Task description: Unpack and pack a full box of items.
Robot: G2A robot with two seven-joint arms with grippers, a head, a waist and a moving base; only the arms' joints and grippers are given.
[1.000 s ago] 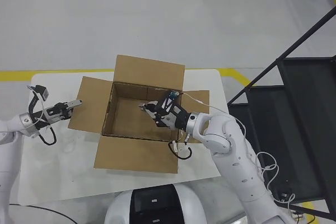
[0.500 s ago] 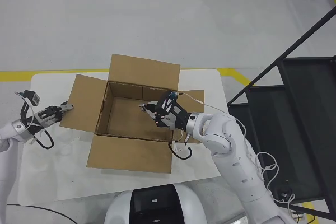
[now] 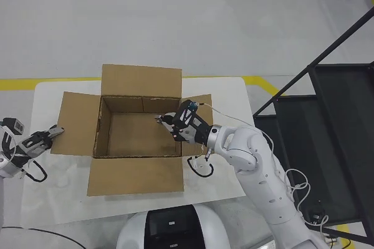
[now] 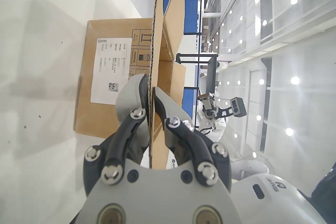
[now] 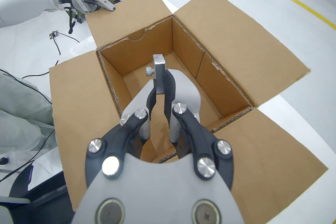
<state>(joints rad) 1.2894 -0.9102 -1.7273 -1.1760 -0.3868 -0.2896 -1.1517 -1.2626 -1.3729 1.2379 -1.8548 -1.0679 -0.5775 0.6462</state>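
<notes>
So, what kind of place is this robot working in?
Probably a factory or warehouse-style hall: a yellow floor line, a dark metal shelf rack, and blue racks under rows of ceiling lights.

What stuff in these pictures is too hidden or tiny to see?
- Part of the box floor, top view: the right tool covers it.
- What the small metal piece in the right tool is: too little shows.
- The label print, left wrist view: too small.
- Box inside, left wrist view: its side wall and the flap in the left tool hide it.
</notes>
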